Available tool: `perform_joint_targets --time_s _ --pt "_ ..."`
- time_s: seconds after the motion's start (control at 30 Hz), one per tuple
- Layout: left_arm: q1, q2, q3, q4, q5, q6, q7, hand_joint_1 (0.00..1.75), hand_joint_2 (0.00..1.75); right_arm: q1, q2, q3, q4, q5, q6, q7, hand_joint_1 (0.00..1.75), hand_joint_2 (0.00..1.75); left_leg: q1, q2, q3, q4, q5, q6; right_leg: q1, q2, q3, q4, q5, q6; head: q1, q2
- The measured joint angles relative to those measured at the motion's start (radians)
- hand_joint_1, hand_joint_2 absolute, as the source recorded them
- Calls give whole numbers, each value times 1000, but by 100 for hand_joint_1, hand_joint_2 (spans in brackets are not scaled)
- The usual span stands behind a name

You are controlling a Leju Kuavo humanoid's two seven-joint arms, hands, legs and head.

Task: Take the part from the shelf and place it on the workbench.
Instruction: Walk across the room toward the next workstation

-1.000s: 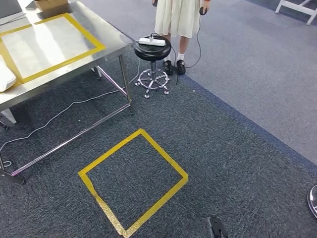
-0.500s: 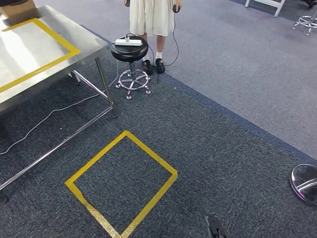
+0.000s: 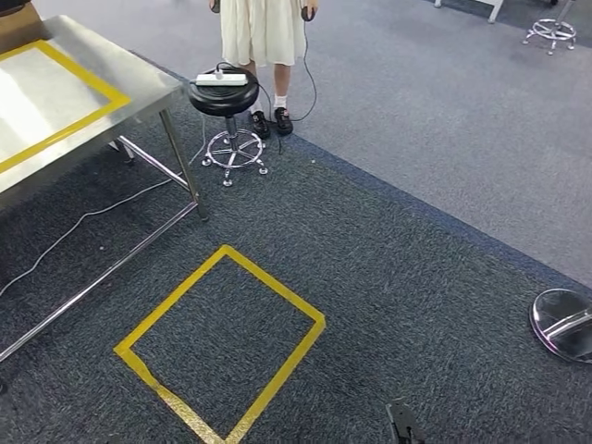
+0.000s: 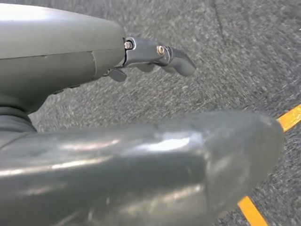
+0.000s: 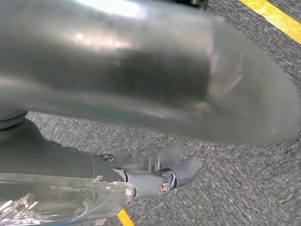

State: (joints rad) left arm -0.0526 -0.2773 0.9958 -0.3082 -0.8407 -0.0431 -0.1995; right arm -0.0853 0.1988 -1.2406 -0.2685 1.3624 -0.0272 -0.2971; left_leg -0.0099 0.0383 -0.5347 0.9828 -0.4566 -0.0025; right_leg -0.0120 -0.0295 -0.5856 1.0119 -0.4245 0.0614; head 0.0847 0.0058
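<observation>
The left hand [image 4: 106, 56] hangs over dark grey speckled carpet [image 4: 230, 52]. Its dark fingers [image 4: 170, 56] stretch out, well apart from the thick grey thumb [image 4: 177, 160], and nothing lies between them. A strip of yellow floor tape [image 4: 291, 117] runs just past the thumb's tip.

The right hand [image 5: 124, 94] also hangs over the carpet, its dark fingers [image 5: 177, 172] reaching out away from the thumb. A clear, glossy, crinkled piece [image 5: 60, 200] lies close along those fingers. Whether the hand grips it cannot be told, nor whether it is the part.

In the head view, a square outlined in yellow tape [image 3: 272, 280] lies on the carpet ahead of both hands. Further ahead and to the left hand's side, well apart from it, stands the workbench, a stainless steel table [image 3: 150, 85] with a yellow tape rectangle marked on its top and a brown cardboard box [image 3: 18, 18] at its far corner. A thin pale cable [image 3: 83, 220] trails over the carpet under it.

Just beyond the table's near corner stands a black round stool [image 3: 223, 100] on a chromed star base, with a white power strip [image 3: 221, 80] lying on its seat. A person in a pale skirt [image 3: 262, 32] stands just behind the stool, on lighter grey carpet [image 3: 453, 102]. Off to the right hand's side, a round shiny metal disc [image 3: 561, 324] lies on the floor.
</observation>
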Motion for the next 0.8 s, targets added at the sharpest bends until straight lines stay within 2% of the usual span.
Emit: perform_joint_targets --time_s 0.07,0.13,0.23,0.27,0.3,0.33,0.4,0.43,0.47,0.5,0.57,0.63,0.67,0.73,0.77,0.8 --pt "-1 0 6 0 -8 0 0 0 0 1 0 0 0 0 0 1 0 0 2 5 1 0 -4 -8 -1 14 -4 -2 3 -13 -4 0" --pt "-1 0 10 0 -14 -1 0 0 0 1 0 0 0 0 0 2 0 0 5 -8 -17 42 -39 -18 -4 25 -5 -6 8 -24 -6 0" --pt "-1 0 13 0 -19 -1 0 0 0 0 0 0 0 0 0 3 0 0 7 -28 -107 236 -135 -25 -5 43 -6 -9 10 -31 -9 0" --pt "0 0 15 0 -19 -1 0 0 0 1 0 0 0 0 0 3 0 0 7 -29 -132 284 -145 -25 -5 51 -6 -9 10 -31 -9 0" --pt "0 0 17 0 -19 -1 0 0 0 1 0 0 0 0 0 3 0 0 7 -29 -140 295 -135 -25 -5 58 -6 -9 10 -30 -9 0" --pt "0 1 18 0 -20 -1 0 0 0 1 0 0 0 0 0 3 0 0 7 -31 -130 267 -105 -23 -5 67 -5 -8 11 -30 -9 0" --pt "-1 1 22 0 -24 -1 -1 0 0 1 0 0 0 0 1 3 0 0 10 -50 -75 139 -26 -19 -6 84 -4 -8 11 -27 -10 0" --pt "-1 1 24 0 -27 -1 -1 0 0 0 0 0 0 0 1 3 0 0 12 -65 -47 75 -2 -17 -5 92 -7 -6 12 -23 -11 0" --pt "-2 1 26 0 -29 -1 -1 0 0 -1 0 0 0 0 1 3 0 0 13 -77 -30 33 11 -15 -5 99 -11 -5 13 -18 -11 0" --pt "-2 1 27 0 -31 -2 -2 0 0 0 0 0 0 0 2 3 0 0 13 -84 -23 12 12 -12 -5 105 -15 -5 15 -12 -12 0" --pt "-4 0 29 0 -32 -2 -2 0 0 5 0 0 0 0 2 4 0 0 14 -77 -23 4 12 -3 -7 113 -21 -9 19 0 -12 0" --pt "-5 0 32 0 -34 -3 -2 0 0 7 0 0 0 0 2 4 0 0 15 -64 -20 -3 18 9 -6 92 -37 21 -4 9 -7 0" --pt "-5 0 34 0 -36 -4 -3 0 0 6 0 0 0 0 2 4 0 0 16 -55 -19 -6 19 14 -4 75 -59 69 -31 12 -3 0" --pt "-4 0 37 0 -39 -6 -3 0 0 3 0 0 0 0 2 4 0 0 13 -38 -18 -5 18 20 -3 47 -123 211 -96 16 4 0" --pt "-5 0 39 0 -40 -6 -3 0 0 3 0 0 0 0 2 4 0 0 12 -29 -17 -5 17 21 -3 41 -148 266 -113 18 4 0" --pt "-5 0 40 0 -40 -6 -4 0 0 4 0 0 0 0 2 4 0 0 12 -21 -15 -5 15 22 -3 38 -155 285 -112 18 4 0"
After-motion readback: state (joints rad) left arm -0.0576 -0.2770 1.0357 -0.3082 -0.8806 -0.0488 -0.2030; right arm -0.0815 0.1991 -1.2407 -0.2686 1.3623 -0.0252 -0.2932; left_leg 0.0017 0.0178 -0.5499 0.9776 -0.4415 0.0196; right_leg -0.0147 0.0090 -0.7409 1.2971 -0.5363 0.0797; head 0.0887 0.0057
